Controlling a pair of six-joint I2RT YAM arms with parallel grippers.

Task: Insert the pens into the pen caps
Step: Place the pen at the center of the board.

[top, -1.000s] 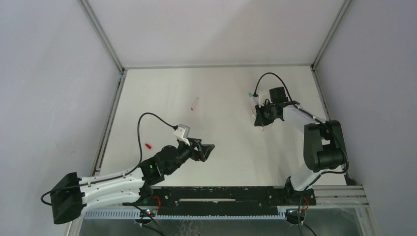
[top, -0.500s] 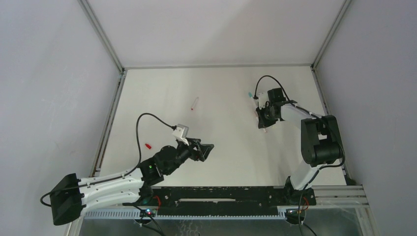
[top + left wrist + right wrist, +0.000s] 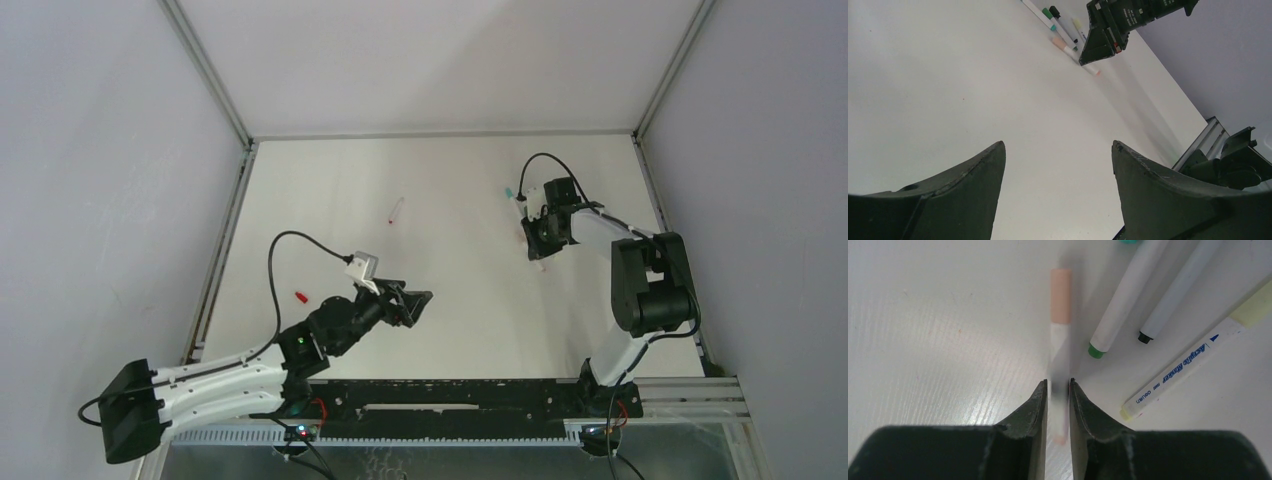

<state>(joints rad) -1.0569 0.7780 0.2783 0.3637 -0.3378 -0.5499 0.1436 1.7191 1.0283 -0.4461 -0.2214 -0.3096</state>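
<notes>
Right gripper [image 3: 1058, 385]: jaws slightly open and opening, astride the barrel of the peach-ended pen [image 3: 1060, 320], which lies on the table [image 3: 938, 315] beside the green-tipped pen [image 3: 1122, 307]. Left gripper [image 3: 1057, 147]: wide open, empty, well apart. Suggest opening further, then lifting the empty gripper clear of the pens.

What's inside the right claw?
A white pen with a peach cap lies on the table between the right claw's opening fingers, not gripped. The picture is blurry there, and its lower barrel shows between the dark fingers.
</notes>
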